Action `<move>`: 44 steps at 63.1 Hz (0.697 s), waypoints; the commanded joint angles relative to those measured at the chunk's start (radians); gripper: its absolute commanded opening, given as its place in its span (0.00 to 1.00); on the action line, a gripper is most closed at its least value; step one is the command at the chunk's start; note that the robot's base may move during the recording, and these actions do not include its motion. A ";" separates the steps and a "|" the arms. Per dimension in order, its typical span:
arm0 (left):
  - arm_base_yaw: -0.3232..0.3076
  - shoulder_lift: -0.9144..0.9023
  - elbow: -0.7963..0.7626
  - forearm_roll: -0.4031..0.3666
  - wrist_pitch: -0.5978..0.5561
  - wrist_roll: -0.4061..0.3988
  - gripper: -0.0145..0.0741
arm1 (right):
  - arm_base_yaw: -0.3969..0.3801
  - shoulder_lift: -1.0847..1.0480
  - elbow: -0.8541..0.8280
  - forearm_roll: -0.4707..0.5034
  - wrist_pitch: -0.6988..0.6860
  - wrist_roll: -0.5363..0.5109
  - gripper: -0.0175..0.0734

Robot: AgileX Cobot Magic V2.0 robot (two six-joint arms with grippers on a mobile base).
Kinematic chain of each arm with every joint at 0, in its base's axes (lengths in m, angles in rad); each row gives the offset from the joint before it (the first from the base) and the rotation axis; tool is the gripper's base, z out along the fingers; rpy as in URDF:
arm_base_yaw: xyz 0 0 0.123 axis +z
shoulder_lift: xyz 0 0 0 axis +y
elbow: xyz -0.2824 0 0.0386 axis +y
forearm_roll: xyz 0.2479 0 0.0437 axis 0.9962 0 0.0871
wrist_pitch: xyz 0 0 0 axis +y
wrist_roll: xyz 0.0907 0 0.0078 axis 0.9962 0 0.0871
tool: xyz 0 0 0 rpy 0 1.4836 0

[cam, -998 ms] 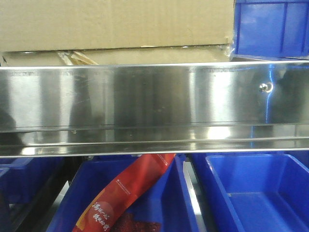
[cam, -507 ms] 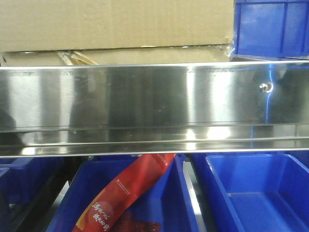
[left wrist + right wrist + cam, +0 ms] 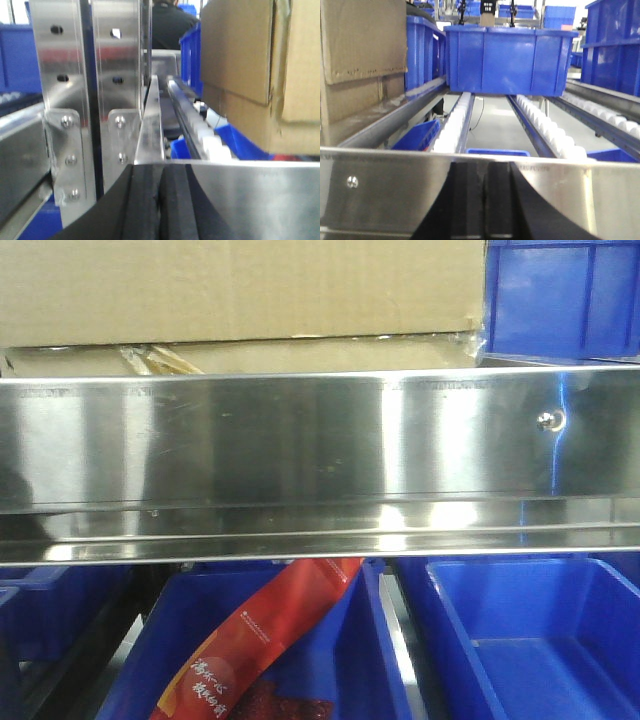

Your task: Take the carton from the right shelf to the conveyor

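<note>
Exterior front-facing view: the carton (image 3: 240, 290) sits on the top level of the shelf (image 3: 320, 540). Its lower edge is hidden behind the wide front rail (image 3: 250, 440), and a blue bin (image 3: 560, 300) stands just beside it on the right. Below the rail, a red packet (image 3: 265, 640) leans in a lower bin (image 3: 340, 660). The left gripper (image 3: 160, 200) has its black jaws pressed together, gripping nothing, with the carton ahead to its right. The right gripper (image 3: 485, 200) is likewise closed and empty, the carton ahead to its left. Roller tracks (image 3: 452, 125) carry a far bin (image 3: 507, 60).
</note>
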 commanded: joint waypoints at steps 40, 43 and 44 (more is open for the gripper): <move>-0.007 0.081 -0.370 0.002 0.087 0.002 0.41 | 0.000 0.095 -0.455 0.027 0.196 -0.005 0.29; -0.014 0.122 -0.430 0.002 0.125 0.002 0.48 | 0.000 0.130 -0.493 0.031 0.196 -0.005 0.41; -0.015 0.134 -0.447 0.002 0.140 0.002 0.50 | 0.000 0.140 -0.504 0.033 0.196 -0.005 0.45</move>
